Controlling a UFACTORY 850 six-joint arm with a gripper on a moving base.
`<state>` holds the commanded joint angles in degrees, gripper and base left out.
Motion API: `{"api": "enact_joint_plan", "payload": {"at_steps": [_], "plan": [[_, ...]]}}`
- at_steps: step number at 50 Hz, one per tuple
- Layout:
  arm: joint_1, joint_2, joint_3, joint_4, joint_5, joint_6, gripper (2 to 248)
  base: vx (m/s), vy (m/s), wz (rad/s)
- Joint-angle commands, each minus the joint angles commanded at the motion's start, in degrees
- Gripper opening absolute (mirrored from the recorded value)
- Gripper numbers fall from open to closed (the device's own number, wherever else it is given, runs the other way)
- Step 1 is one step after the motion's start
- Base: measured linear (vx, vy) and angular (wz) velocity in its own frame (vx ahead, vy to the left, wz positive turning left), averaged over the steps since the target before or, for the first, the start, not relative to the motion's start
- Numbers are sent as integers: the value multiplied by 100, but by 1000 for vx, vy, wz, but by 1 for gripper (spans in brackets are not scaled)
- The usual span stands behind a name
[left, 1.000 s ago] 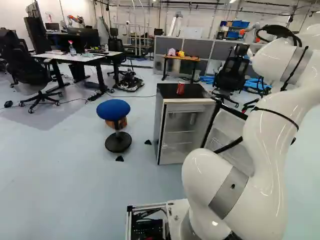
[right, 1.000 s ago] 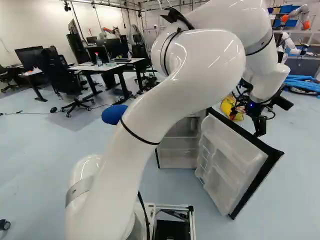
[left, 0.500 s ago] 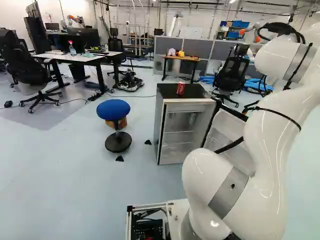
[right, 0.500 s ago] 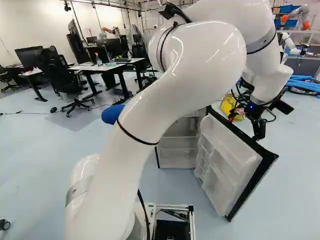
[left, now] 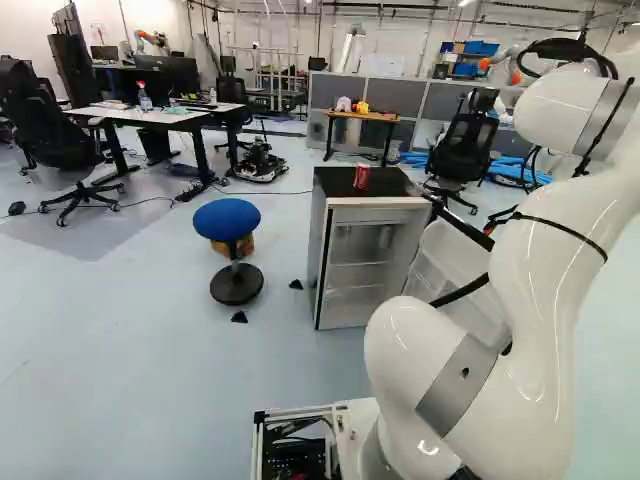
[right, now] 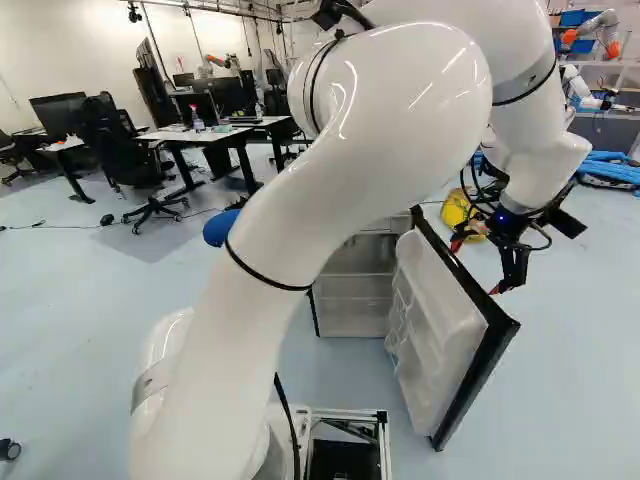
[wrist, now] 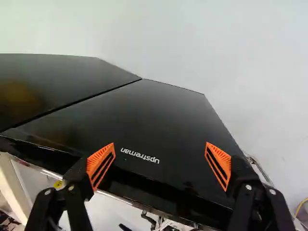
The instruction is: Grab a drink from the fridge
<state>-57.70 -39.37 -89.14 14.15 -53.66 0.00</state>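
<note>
Closing the fridge door (right: 438, 315), I should push its outer face (wrist: 159, 113) gently toward ten o'clock, gripper (wrist: 160, 166) spread wide.

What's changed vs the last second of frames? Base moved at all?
The open fridge door, black-edged with white inner shelves, has swung leftward in the right base view, toward closing. The white arm moved too, bringing the black gripper sideways; it's open, holding nothing. Base, black-topped fridge, red can on it and blue round stool unchanged.
</note>
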Motion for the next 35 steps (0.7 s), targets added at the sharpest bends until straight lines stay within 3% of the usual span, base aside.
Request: {"api": "enact_joint_plan", "payload": {"at_steps": [35], "plan": [[-39,471,784,0,-464,0,247,0,0,0]]}}
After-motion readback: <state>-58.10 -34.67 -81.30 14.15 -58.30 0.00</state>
